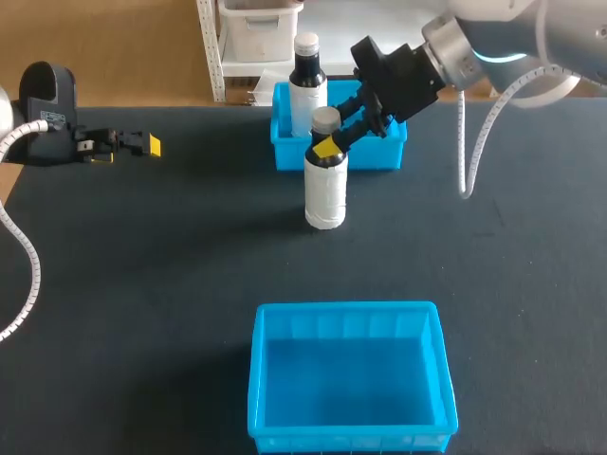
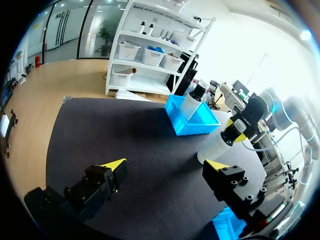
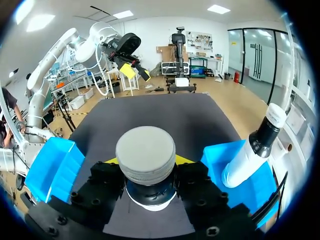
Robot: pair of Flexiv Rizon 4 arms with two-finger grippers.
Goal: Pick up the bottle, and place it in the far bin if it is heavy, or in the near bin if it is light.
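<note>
A white bottle (image 1: 326, 190) with a dark neck and grey cap stands upright on the black table, just in front of the far blue bin (image 1: 285, 152). My right gripper (image 1: 332, 144) comes in from the right and is shut on the bottle's neck below the cap. In the right wrist view the bottle cap (image 3: 145, 152) sits between both fingers of the right gripper (image 3: 147, 162), which press on the neck from two sides. The near blue bin (image 1: 346, 311) lies at the table's front. My left gripper (image 1: 128, 144) stands open at the far left, holding nothing.
A second bottle (image 1: 307, 81) with a white cap stands inside the far bin. In the left wrist view the left gripper (image 2: 165, 167) faces the bare mat, with the held bottle (image 2: 220, 145) and far bin (image 2: 192, 120) ahead.
</note>
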